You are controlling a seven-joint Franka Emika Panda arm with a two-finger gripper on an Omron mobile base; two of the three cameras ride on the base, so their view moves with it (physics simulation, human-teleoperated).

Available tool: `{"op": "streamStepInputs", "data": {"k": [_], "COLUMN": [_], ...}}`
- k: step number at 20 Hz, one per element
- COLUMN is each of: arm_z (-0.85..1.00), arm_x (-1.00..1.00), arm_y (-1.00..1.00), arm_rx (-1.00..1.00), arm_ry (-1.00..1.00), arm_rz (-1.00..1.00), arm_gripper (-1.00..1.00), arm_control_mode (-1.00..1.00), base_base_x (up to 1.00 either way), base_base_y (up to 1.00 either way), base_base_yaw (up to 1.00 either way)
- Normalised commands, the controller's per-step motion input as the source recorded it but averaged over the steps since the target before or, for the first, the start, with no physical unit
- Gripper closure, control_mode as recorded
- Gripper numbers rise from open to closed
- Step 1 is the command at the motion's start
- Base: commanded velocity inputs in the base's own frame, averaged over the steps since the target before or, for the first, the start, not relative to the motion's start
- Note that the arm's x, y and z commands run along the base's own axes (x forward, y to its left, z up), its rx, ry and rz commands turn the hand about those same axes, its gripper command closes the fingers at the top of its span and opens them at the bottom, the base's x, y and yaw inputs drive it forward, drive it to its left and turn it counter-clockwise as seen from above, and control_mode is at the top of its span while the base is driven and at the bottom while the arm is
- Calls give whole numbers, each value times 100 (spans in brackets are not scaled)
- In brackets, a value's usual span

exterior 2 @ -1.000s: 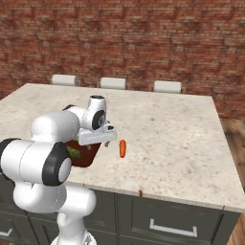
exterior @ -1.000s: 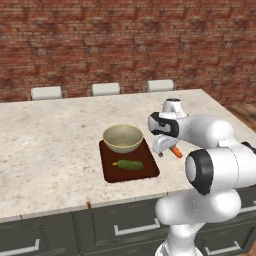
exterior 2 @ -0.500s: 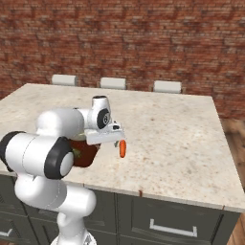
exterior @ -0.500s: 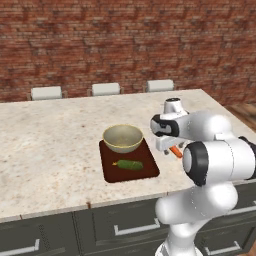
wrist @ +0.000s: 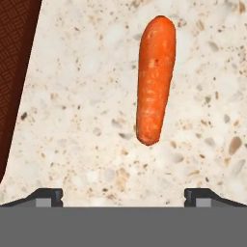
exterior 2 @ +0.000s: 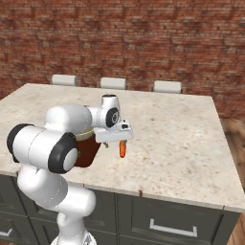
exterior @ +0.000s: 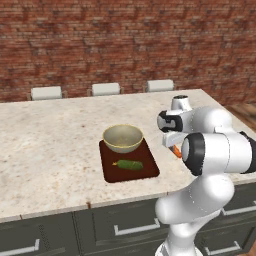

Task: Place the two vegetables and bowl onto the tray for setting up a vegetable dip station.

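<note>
From the left base view, we see the tray [exterior: 128,172] lying on the speckled tabletop [exterior: 50,145], toward its near edge. The bowl [exterior: 122,138] sits on the tray's far half, and the cucumber [exterior: 129,164] lies on the near half, just in front of the bowl. To the right of the tray, the white arm crosses the picture, and a sliver of the carrot [exterior: 176,151] peeks out from behind it, on the tabletop and off the tray. Three pale chair backs [exterior: 105,89] line the far side, with a brick wall [exterior: 125,45] behind them.

Over to the right base view: we have the gripper [exterior 2: 117,141] poised above the carrot [exterior 2: 122,149], which lies on the tabletop [exterior 2: 177,139] just right of the tray [exterior 2: 88,152]. Much of the tray is hidden by the arm.

Now the hand view: the carrot [wrist: 154,79] lies alone on the stone, its narrower end toward the fingers [wrist: 48,196]. The two tips stand spread wide apart, released, with nothing between them. The tray's dark edge [wrist: 14,72] runs down the left side, apart from the carrot.
</note>
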Motion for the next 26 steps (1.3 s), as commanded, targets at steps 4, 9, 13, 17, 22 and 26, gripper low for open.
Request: {"op": "streamStepInputs", "data": {"k": [4, 9, 13, 17, 22, 26], "arm_z": [-3, -8, -15, -21, -22, -23], "arm_x": [17, 18, 23, 23, 18, 15], "arm_y": [-15, -1, 0, 0, -1, -4], "arm_rx": [0, 0, 0, 0, 0, 0], "arm_ry": [-12, -18, -10, 0, 0, 0], "arm_rz": [-1, -2, -7, -12, -14, -11], "arm_gripper": [-100, -100, -100, -100, -100, -100], "arm_control_mode": [-100, -100, -100, -100, -100, -100], "base_base_x": [0, 0, 0, 0, 0, 0], "base_base_y": [0, 0, 0, 0, 0, 0], "base_base_yaw": [0, 0, 0, 0, 0, 0]}}
